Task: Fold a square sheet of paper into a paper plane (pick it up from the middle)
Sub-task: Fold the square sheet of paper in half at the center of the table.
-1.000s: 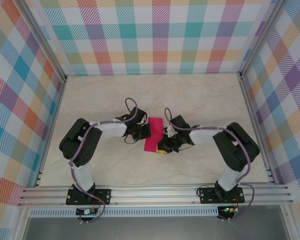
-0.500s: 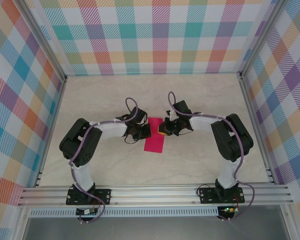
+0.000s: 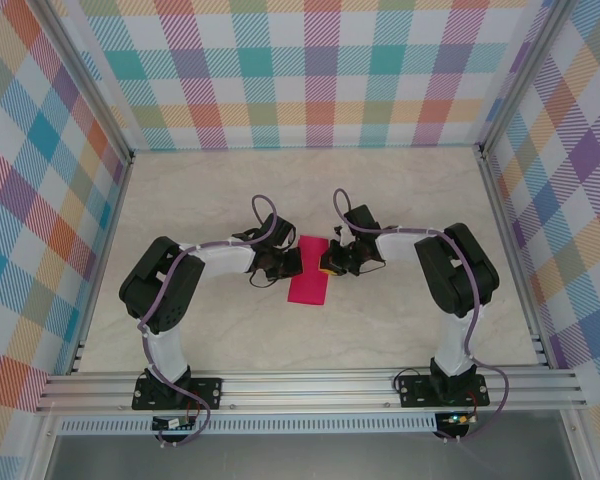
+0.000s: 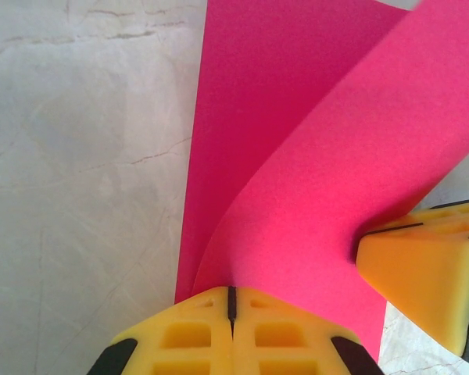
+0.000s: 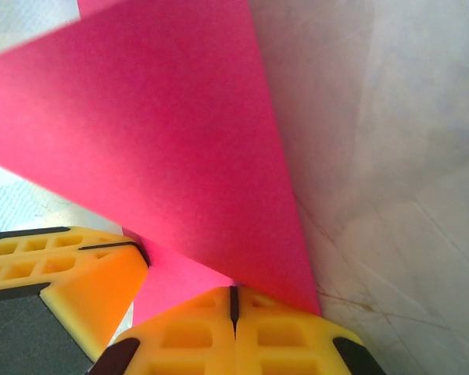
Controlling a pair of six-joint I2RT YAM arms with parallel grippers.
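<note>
Pressed tight along their seam, the left fingers pinch the square sheet of paper where its two layers meet. In the left wrist view, one magenta layer lies flat on the pale marbled tabletop. The other layer curls up from the pinch toward the upper right. The right fingers are likewise shut, with pink paper coming out of their seam and a broad flap rising away from them. Each wrist view also catches the other pair's yellow pad touching the side of that lifted flap.

From above, the sheet reads as a narrow magenta rectangle near the middle of the tabletop. Its far end sits between the two wrists and its near end lies free on the surface. The left arm and right arm bend inward toward it, elbows out. Plaid walls enclose three sides.
</note>
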